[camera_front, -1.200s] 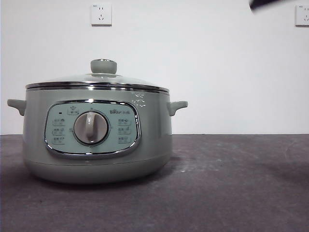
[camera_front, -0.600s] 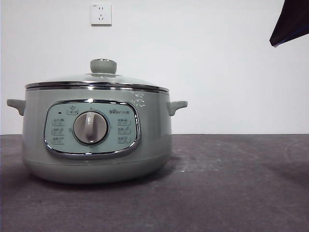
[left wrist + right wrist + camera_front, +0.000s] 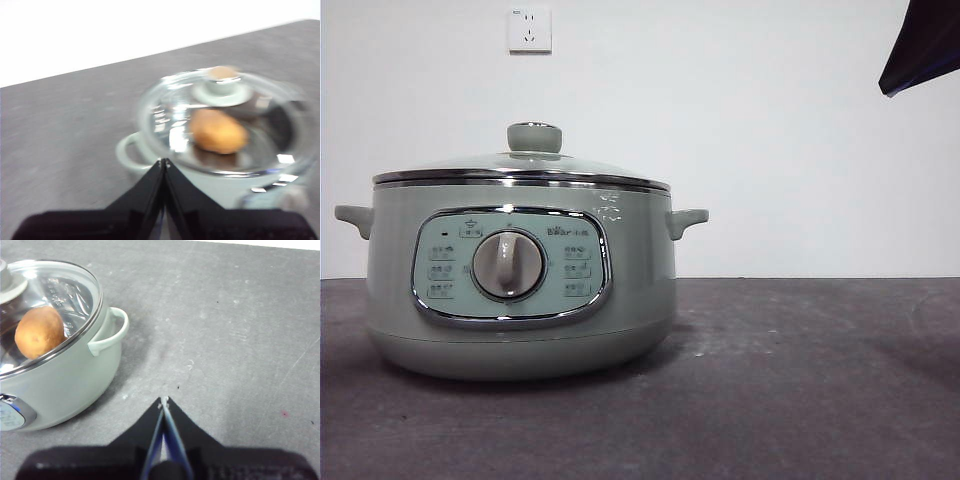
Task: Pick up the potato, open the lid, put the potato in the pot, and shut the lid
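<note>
Orange-brown potato (image 3: 39, 332) already sits inside the pot (image 3: 520, 290), glass lid (image 3: 520, 168) on. My left claw (image 3: 163, 162) and right claw (image 3: 164, 401) are both pinched closed, empty. I'd just back off slowly.

Dark arm (image 3: 925, 45) now fills top-right corner, covering socket.

potato (image 3: 39, 332) in pot (image 3: 520, 300) | lid (image 3: 520, 165) on pot | pot on table (image 3: 800, 380)
</note>
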Motion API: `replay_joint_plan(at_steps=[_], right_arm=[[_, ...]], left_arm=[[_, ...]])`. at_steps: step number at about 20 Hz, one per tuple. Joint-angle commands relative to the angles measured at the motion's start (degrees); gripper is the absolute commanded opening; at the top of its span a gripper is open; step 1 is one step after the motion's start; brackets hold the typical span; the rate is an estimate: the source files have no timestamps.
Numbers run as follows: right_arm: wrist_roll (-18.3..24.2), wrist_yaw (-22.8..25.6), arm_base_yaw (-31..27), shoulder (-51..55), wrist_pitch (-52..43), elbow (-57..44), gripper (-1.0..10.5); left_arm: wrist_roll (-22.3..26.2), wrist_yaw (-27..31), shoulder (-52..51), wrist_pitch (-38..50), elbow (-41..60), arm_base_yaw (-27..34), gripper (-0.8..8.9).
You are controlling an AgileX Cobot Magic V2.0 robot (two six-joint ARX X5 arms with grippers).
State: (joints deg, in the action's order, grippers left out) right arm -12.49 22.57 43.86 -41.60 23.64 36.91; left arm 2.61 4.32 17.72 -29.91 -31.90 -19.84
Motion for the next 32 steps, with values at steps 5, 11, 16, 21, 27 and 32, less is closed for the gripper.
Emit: replay_joint_plan(at_steps=[5, 11, 16, 21, 27, 32], right_arm=[[-0.57, 0.26, -0.02, 0.15, -0.28, -0.33, 0.0], [-0.57, 0.26, -0.02, 0.15, -0.28, -0.33, 0.0], [-0.57, 0.28, -0.02, 0.15, -0.28, -0.33, 0.0], [-0.57, 0.26, -0.02, 0.15, -0.24, -0.33, 0.0], [-0.57, 0.26, -0.02, 0.15, -0.24, -0.33, 0.0], [-0.57, 0.26, -0.02, 0.15, -0.24, -0.33, 0.0]], left_arm=[[1.05, -5.16, -11.39, 14.84, 18.25, 11.85, -0.03], [0.42, -7.96, -15.63, 17.86, 28.13, 17.97, -0.03], [0.39, -7.76, -17.62, 18.27, 31.23, 18.05, -0.03], [0.39, -7.45, -17.59, 18.32, 31.23, 18.03, -0.03], [0.42, -7.45, -17.59, 18.32, 31.23, 18.03, -0.03], [0.39, -7.45, -17.59, 18.32, 31.23, 18.03, -0.03]])
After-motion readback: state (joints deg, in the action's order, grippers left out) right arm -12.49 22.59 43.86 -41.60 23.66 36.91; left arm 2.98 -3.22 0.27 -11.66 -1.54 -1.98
